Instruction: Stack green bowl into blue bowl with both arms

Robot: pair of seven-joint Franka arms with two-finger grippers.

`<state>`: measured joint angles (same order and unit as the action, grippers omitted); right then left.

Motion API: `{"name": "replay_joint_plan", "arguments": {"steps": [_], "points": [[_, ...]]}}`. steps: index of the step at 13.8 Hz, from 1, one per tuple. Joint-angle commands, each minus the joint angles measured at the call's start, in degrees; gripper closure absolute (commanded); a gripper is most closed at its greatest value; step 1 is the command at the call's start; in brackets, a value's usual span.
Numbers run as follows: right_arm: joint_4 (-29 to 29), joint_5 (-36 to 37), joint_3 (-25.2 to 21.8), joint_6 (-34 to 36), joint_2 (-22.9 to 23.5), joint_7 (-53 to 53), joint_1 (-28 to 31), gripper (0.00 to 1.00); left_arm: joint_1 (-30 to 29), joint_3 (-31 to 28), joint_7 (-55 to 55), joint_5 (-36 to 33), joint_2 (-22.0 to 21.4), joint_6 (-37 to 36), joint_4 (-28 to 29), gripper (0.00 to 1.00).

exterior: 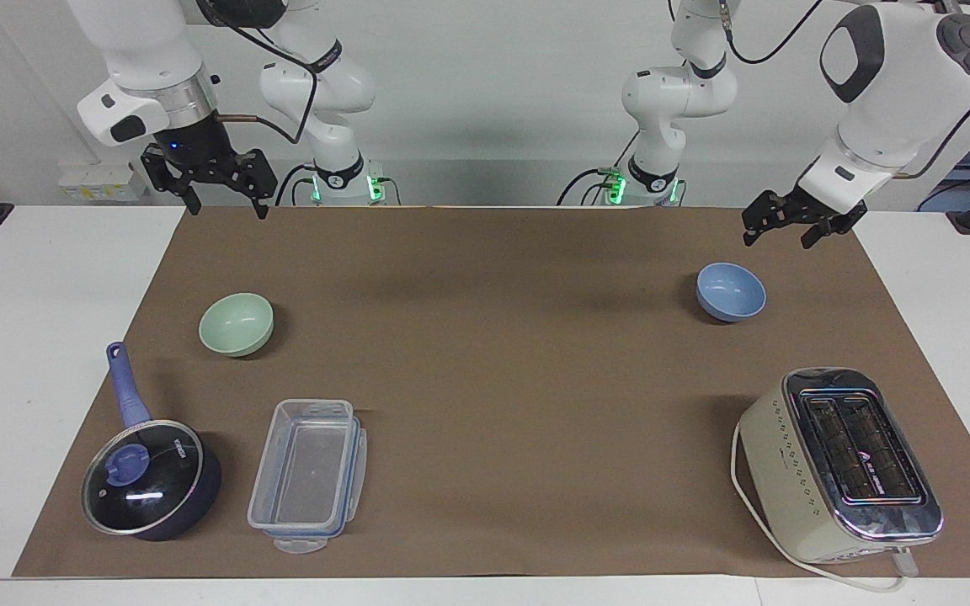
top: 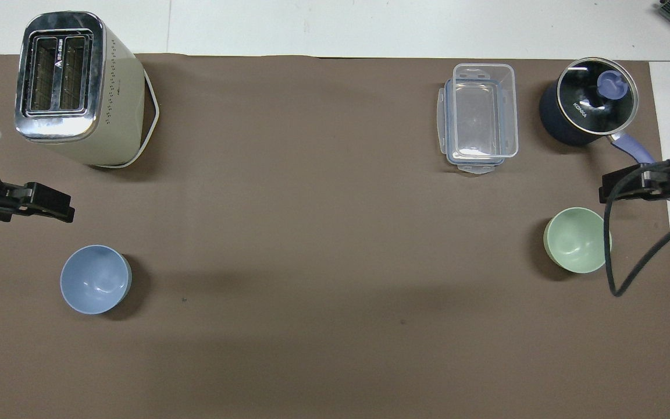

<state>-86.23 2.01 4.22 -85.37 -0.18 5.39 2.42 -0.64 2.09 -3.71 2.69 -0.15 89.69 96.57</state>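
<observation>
The green bowl (exterior: 237,324) sits upright and empty on the brown mat toward the right arm's end; it also shows in the overhead view (top: 577,240). The blue bowl (exterior: 731,291) sits upright and empty toward the left arm's end, and shows in the overhead view (top: 95,279). My right gripper (exterior: 226,210) hangs open and empty, high over the mat toward the right arm's end, apart from the green bowl; its tip shows in the overhead view (top: 609,192). My left gripper (exterior: 777,240) is open and empty in the air, above and beside the blue bowl, not touching it; it shows in the overhead view (top: 50,208).
A cream toaster (exterior: 839,463) with a white cord stands farther from the robots than the blue bowl. A dark blue saucepan (exterior: 148,480) with a glass lid and a clear plastic container (exterior: 308,475) lie farther out than the green bowl. A brown mat (exterior: 493,353) covers the table.
</observation>
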Motion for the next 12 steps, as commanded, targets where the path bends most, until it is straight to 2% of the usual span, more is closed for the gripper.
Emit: {"name": "replay_joint_plan", "arguments": {"steps": [1, 7, 12], "points": [[-1.13, 0.01, 0.09, -0.41, -1.05, 0.85, 0.31, 0.00, -2.61, 0.28, -4.09, -0.84, -3.62, 6.96, 8.86, 0.00], [-1.13, 0.01, 0.09, -0.41, -1.05, 0.85, 0.31, 0.00, -9.20, 0.28, -13.68, -0.76, -5.56, 19.19, 22.15, 0.00], [-1.13, 0.01, 0.09, -0.41, -1.05, 0.85, 0.31, 0.00, -11.04, 0.28, -13.78, -0.41, -5.48, 35.60, 35.93, 0.00]]}}
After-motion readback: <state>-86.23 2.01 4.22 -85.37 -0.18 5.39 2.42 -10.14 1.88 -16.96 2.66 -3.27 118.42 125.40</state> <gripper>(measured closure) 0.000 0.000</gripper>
